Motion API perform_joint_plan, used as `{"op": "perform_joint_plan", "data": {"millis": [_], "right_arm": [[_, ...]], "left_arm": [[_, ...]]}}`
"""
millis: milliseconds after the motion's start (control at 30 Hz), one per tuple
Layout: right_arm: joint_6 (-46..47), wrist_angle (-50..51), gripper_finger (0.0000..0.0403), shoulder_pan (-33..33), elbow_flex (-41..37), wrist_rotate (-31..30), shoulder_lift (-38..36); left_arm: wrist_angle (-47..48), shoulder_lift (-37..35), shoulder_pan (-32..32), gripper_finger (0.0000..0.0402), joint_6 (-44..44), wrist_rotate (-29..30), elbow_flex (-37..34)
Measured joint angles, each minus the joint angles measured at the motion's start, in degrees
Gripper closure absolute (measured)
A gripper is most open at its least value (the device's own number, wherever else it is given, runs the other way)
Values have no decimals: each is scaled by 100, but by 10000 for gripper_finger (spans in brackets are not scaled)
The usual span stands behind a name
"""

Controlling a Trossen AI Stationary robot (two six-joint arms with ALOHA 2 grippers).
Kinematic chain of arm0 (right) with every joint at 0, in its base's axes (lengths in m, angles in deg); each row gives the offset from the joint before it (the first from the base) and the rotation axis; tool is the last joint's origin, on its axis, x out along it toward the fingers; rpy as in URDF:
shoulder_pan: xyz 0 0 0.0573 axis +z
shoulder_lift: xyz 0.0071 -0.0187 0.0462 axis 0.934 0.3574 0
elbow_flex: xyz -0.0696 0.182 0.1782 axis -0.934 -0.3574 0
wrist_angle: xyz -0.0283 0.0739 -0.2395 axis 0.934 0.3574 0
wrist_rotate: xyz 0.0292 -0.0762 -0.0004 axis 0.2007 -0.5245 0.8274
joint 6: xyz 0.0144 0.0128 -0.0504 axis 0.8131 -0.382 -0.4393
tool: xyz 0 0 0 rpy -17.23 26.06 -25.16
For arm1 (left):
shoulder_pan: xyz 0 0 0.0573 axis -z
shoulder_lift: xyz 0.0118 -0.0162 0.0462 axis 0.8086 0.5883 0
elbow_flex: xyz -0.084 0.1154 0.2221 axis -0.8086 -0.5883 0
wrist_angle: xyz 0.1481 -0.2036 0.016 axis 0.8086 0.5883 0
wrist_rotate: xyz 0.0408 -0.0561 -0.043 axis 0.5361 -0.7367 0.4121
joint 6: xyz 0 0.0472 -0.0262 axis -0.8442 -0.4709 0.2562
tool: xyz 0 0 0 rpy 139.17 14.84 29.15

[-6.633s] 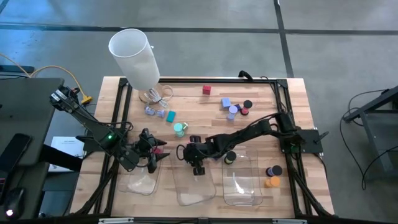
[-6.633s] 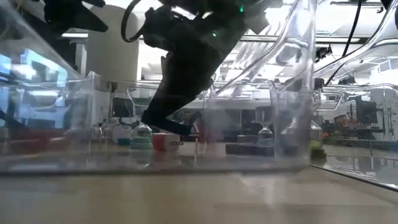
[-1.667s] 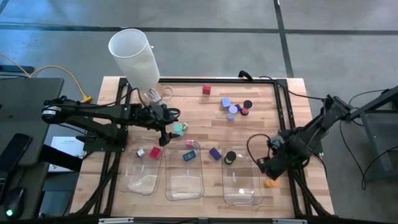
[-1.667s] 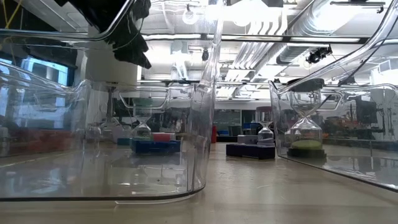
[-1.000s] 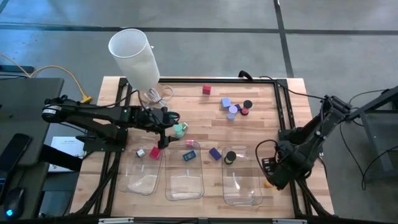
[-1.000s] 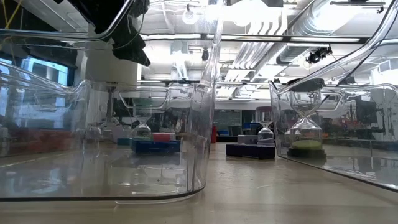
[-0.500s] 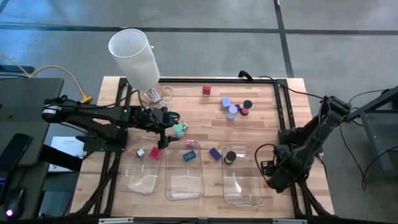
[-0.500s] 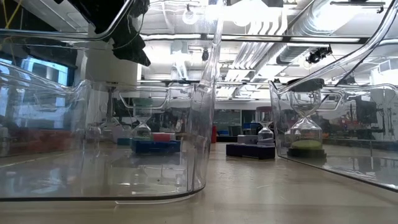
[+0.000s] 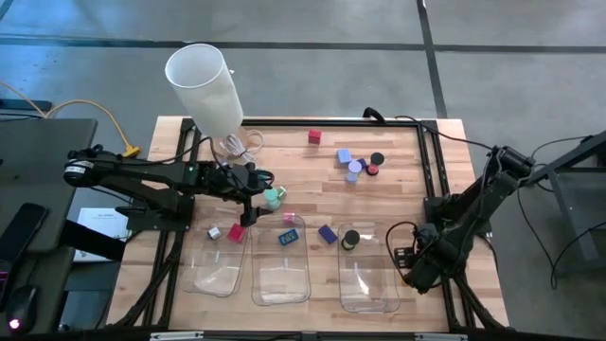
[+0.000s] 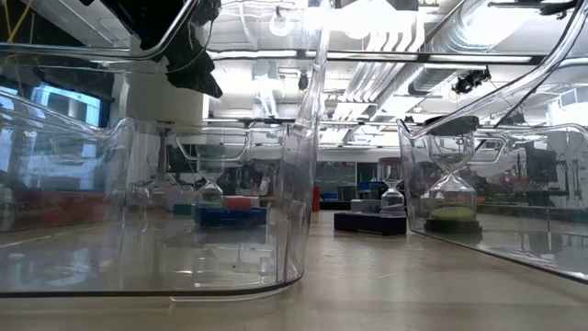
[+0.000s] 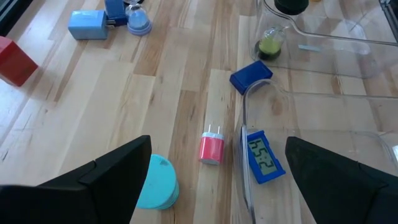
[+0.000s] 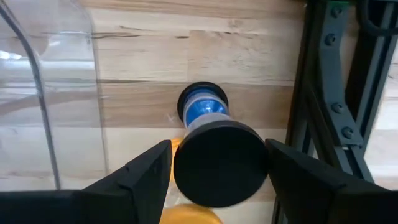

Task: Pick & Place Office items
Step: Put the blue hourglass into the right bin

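**Fingers spread on both arms**

High view: left gripper (image 9: 254, 196) hovers beside the teal cap (image 9: 272, 197), left of centre; right gripper (image 9: 414, 268) is low at the counter's (image 9: 398, 194) right near edge.

Left wrist view: released fingers (image 11: 118, 174) flank a pink plug (image 11: 211, 148), prongs pointing away.

Right wrist view: parted fingers (image 12: 140, 174) straddle an upright blue hourglass (image 12: 208, 146), nothing gripped.

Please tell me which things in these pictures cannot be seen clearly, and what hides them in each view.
- High view: the right gripper and the pieces under it are hidden by the right arm.
- Right wrist view: the orange piece is mostly covered by the black-capped blue timer and cut off at the edge.
- Low view: the trays' clear walls distort the pieces behind them.
- Left wrist view: the teal cap is partly hidden by a finger.
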Motion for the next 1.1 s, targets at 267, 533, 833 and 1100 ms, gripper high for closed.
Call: {"op": "perform_joint_plan", "data": {"millis": [267,533,833,1100], "right_arm": [[-24,-296,169,0,-256,-9,0],[-126,-318,207,0,-363,16,0],[-266,-319,201,-1,-363,46,0],[-738,-260,207,-201,-363,165,0]], "left_arm": [[0,0,0,39,-3,0,0],[-1,0,0,39,-3,0,0],[-2,0,0,39,-1,0,0],[-2,0,0,39,-1,0,0]]}}
